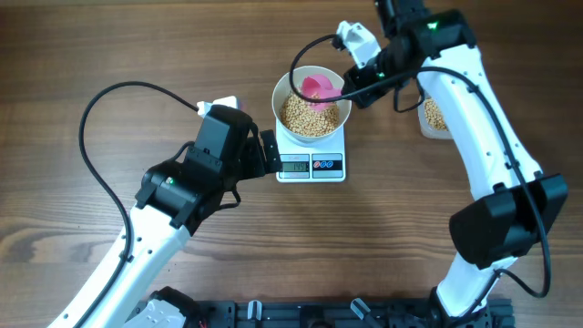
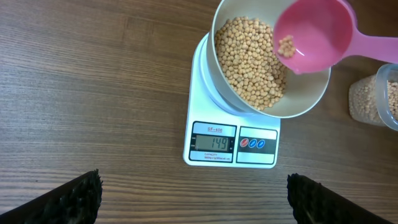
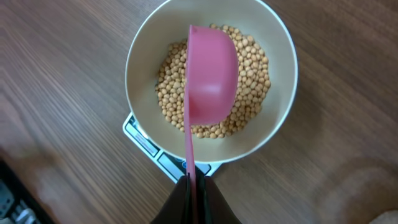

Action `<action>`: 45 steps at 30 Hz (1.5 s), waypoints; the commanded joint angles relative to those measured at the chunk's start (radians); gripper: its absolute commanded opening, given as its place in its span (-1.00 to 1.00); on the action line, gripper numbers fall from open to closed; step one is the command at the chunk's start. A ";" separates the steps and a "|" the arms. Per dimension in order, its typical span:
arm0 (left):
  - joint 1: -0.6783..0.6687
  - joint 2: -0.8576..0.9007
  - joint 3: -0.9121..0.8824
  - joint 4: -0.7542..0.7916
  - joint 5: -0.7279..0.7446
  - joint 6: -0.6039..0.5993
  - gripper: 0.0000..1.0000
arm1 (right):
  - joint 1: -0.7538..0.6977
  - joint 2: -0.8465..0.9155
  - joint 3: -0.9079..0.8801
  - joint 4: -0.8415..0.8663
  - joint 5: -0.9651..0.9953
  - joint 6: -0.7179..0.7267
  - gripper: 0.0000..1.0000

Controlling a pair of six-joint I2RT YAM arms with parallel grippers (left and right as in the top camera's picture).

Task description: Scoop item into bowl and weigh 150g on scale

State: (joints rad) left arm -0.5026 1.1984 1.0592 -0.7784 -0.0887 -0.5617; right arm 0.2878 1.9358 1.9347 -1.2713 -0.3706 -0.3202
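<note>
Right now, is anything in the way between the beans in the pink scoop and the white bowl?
No, nothing I can see. The right gripper holds the pink scoop right above the open bowl on the scale, and the few beans in it have only air below them.

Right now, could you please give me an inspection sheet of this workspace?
Surface: brown wooden table.
Job's things: white bowl of beans on scale; display reads 149.
Clutter: clear container of beans near scale.
Grippers: left gripper open, empty, facing scale; right gripper shut on pink scoop handle, over bowl.
Cables: black cable looped beside left arm.
Surroundings: dark rail along near edge.
</note>
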 commanded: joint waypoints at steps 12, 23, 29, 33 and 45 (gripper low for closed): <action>0.005 -0.007 0.001 0.002 -0.010 0.008 1.00 | -0.023 -0.025 0.023 0.002 -0.040 -0.185 -0.91; 0.005 -0.007 0.001 0.002 -0.010 0.008 1.00 | 0.023 -0.025 0.022 0.036 0.112 -0.180 -0.91; 0.005 -0.007 0.001 0.002 -0.010 0.008 1.00 | 0.023 -0.025 0.022 0.040 -0.004 -0.150 -0.91; 0.005 -0.007 0.001 0.002 -0.010 0.008 1.00 | 0.023 -0.025 0.022 0.048 0.093 -0.175 -0.91; 0.005 -0.007 0.001 0.002 -0.010 0.008 1.00 | 0.037 -0.025 0.021 0.079 0.109 -0.201 -0.91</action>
State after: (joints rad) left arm -0.5026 1.1984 1.0592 -0.7784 -0.0887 -0.5617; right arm 0.3157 1.9358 1.9347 -1.2079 -0.2615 -0.5034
